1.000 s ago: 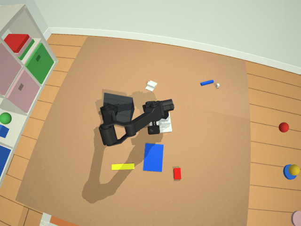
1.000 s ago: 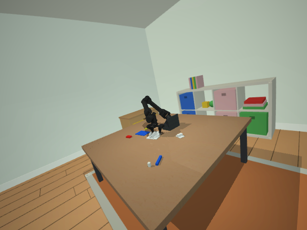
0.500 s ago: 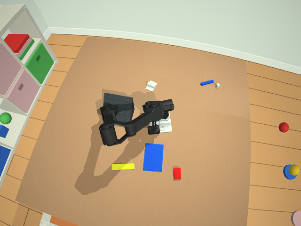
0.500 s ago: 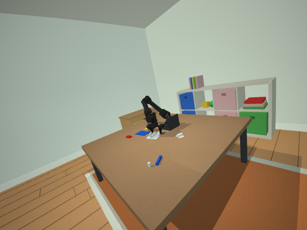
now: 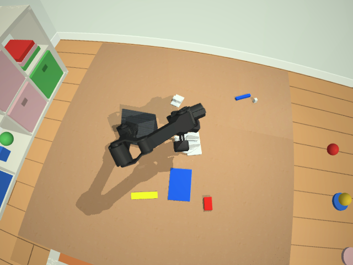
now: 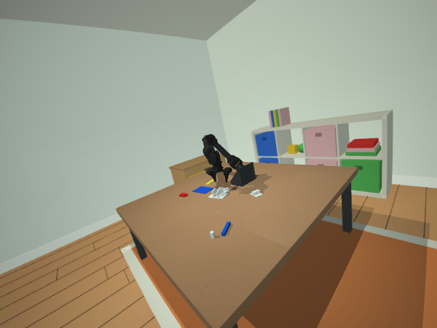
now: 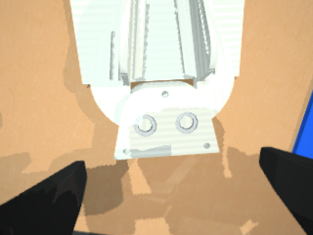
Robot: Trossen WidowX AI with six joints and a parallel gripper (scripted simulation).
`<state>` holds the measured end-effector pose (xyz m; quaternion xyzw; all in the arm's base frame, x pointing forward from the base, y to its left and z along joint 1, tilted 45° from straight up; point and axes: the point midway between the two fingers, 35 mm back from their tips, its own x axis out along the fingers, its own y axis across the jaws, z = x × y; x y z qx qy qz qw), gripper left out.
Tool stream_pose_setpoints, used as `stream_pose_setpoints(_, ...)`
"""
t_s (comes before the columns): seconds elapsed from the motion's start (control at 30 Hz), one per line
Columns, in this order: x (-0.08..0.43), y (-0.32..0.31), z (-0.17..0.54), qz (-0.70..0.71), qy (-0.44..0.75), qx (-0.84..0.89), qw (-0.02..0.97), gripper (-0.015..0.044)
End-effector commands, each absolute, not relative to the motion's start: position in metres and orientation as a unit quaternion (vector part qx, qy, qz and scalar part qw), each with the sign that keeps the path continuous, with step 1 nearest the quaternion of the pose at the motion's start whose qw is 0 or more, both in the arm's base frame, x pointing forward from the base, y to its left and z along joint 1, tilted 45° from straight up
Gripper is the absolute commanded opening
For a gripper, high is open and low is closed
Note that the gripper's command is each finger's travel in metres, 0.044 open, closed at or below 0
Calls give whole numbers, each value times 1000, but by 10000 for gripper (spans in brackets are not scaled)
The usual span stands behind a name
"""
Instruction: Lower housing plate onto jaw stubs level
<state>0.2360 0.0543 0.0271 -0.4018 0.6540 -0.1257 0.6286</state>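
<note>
The white gripper model (image 5: 196, 145) (image 6: 219, 193) lies on the table. In the wrist view its two jaws (image 7: 139, 39) (image 7: 192, 39) run side by side away from the housing plate (image 7: 165, 137). The plate lies over the jaws' near end, with two round rings showing side by side in it. It looks flat from above; any small tilt or gap under it cannot be told. My gripper (image 6: 220, 181) (image 7: 174, 162) is open and empty, above the near end of the plate, its fingers wide apart and clear of it. In the top view the arm hides part of the model.
A blue sheet (image 5: 180, 184) (image 6: 203, 189), a yellow bar (image 5: 144, 195) and a red block (image 5: 208, 203) (image 6: 183, 195) lie on one side. A small white stepped part (image 5: 177, 100) (image 6: 256, 193) lies opposite. A blue bar (image 5: 242, 96) (image 6: 225, 228) and small white piece (image 5: 255, 100) (image 6: 212, 234) lie farther off.
</note>
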Motion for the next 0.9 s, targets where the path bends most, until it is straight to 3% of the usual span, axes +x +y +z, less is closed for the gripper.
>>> stream_pose_setpoints(0.0,232,56,29,-125,656,-402,626,440)
stream_pose_setpoints(0.23,194,88,66,-127,661,-400,622,440)
stream_pose_setpoints(0.87,193,89,67,-128,661,-400,622,440)
